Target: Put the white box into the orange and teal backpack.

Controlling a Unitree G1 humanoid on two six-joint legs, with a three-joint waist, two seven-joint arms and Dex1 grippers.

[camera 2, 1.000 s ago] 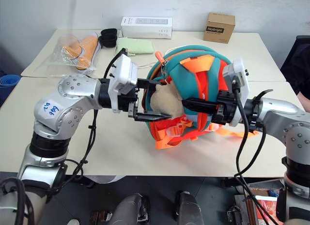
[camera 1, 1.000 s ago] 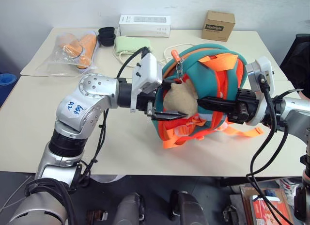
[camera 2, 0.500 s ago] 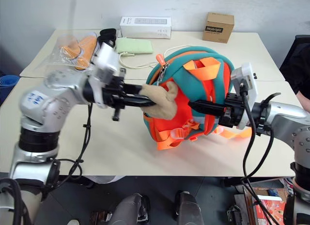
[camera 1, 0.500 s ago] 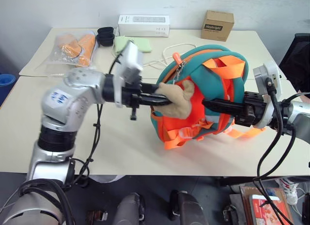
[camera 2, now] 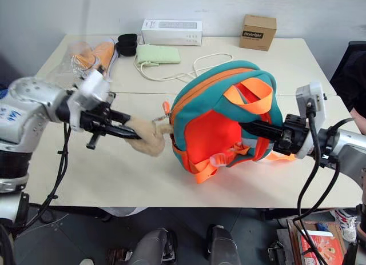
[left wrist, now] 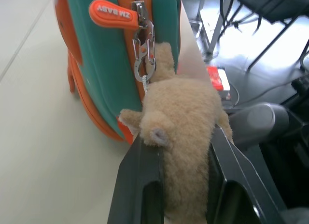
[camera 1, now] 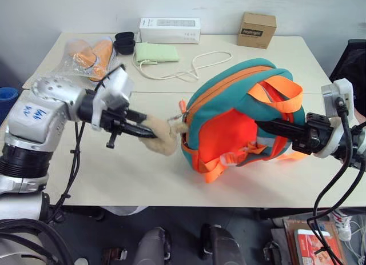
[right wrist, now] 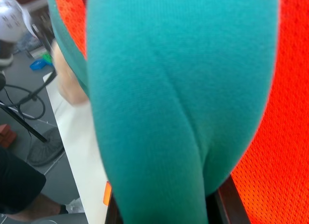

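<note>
The orange and teal backpack [camera 1: 229,128] lies on its side at the middle of the beige table [camera 1: 114,173]. Its beige plush toy [camera 1: 163,136] hangs from a clip at the zipper pull [left wrist: 110,14] and is stretched out to the left. My left gripper [camera 1: 150,132] is shut on that plush toy, both black fingers [left wrist: 145,161] pressing its sides. From the right, my right gripper [camera 1: 269,127] is shut on a teal fold of the backpack [right wrist: 159,113]. The white box is at the back edge of the table.
Along the back edge stand a long white carton [camera 1: 170,29] and a small brown cardboard box [camera 1: 257,29]. A pale green pouch [camera 1: 155,52] with a white cord, black cups [camera 1: 124,42] and a plastic bag of orange items [camera 1: 88,55] lie back left.
My left gripper shut on the plush toy and drew it out to the left. The backpack turned and settled lower, and my right gripper shifted right with it.
</note>
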